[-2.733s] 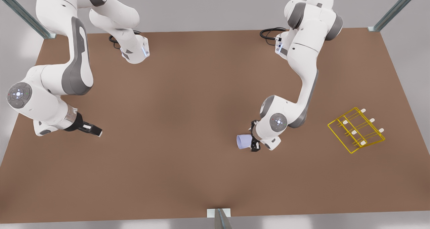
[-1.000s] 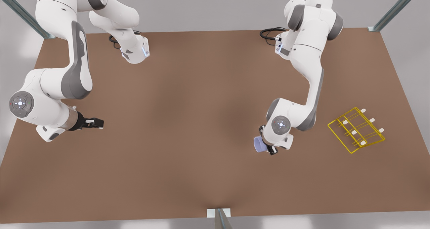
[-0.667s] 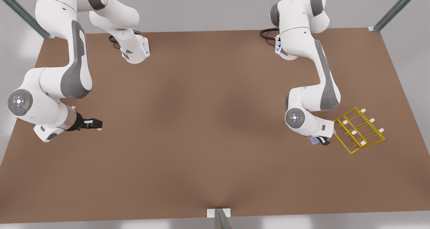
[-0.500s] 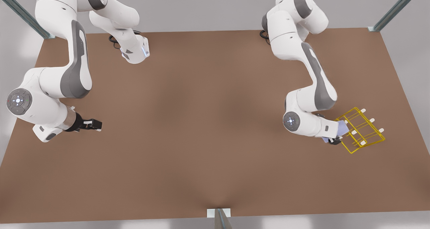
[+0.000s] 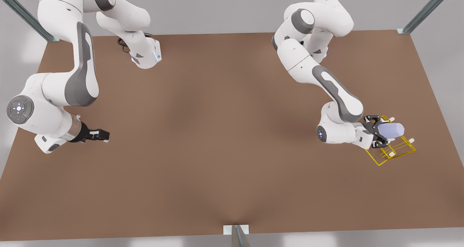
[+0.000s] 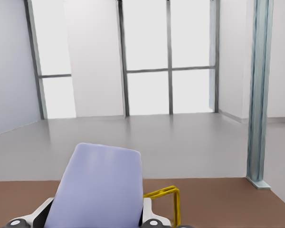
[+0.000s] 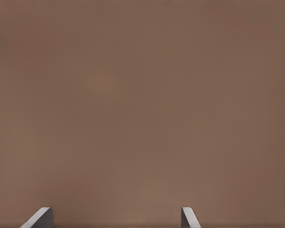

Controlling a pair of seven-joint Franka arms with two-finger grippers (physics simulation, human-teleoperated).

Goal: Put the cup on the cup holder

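Observation:
The pale lavender-blue cup (image 5: 391,130) is held on its side in my left gripper (image 5: 381,132), which is shut on it at the front view's right. Cup and gripper hover over the far-left part of the yellow wire cup holder (image 5: 397,149), whose white-tipped pegs stick out past the cup. In the left wrist view the cup (image 6: 99,190) sits between the fingers (image 6: 149,222), with a loop of the yellow cup holder (image 6: 168,195) just beyond it. My right gripper (image 5: 102,134) waits open, low over the table at the front view's left; its fingertips (image 7: 40,217) stand far apart.
The brown table (image 5: 217,131) stretches between the two arms. Metal frame posts (image 5: 424,9) stand at its corners and one (image 5: 237,234) at the middle of the near edge. The table's right edge lies just beyond the cup holder.
My left gripper has carried the cup from the table's middle right across to above the cup holder, turning its wrist so the cup points away from the arm. The right arm barely moved.

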